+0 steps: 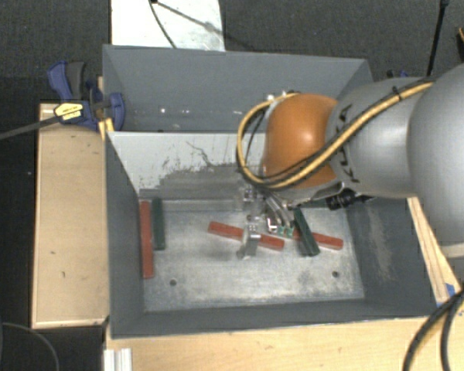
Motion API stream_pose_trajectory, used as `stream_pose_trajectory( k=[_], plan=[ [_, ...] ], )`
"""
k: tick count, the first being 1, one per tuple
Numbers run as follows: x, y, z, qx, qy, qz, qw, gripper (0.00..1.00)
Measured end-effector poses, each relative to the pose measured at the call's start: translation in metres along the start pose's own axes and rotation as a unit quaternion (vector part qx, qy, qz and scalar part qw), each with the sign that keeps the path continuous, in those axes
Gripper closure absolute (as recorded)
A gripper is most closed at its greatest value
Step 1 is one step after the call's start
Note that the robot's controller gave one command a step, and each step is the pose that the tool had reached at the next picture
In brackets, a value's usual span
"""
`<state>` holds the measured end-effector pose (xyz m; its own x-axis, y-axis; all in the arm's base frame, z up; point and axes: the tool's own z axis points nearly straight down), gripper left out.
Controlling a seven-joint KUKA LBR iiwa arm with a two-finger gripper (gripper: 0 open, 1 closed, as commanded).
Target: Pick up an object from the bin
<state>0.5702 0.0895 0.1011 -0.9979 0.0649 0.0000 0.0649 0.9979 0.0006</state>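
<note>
Red stick is lying slantwise on the middle of the bin floor. The gripper is hanging over its middle, whether spread or pinched I cannot tell. Just to the right, a dark green stick is crossing a second red one.

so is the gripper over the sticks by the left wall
No, the gripper hangs over the red stick lying near the middle.
</note>
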Motion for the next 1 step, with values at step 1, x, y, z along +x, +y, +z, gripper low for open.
stream_pose_trajectory(
  k=[1],
  plan=[
    [0.0085,-0.0009,0.0007,0.0,0.0018,0.054,0.9985,0.0]
  ],
)
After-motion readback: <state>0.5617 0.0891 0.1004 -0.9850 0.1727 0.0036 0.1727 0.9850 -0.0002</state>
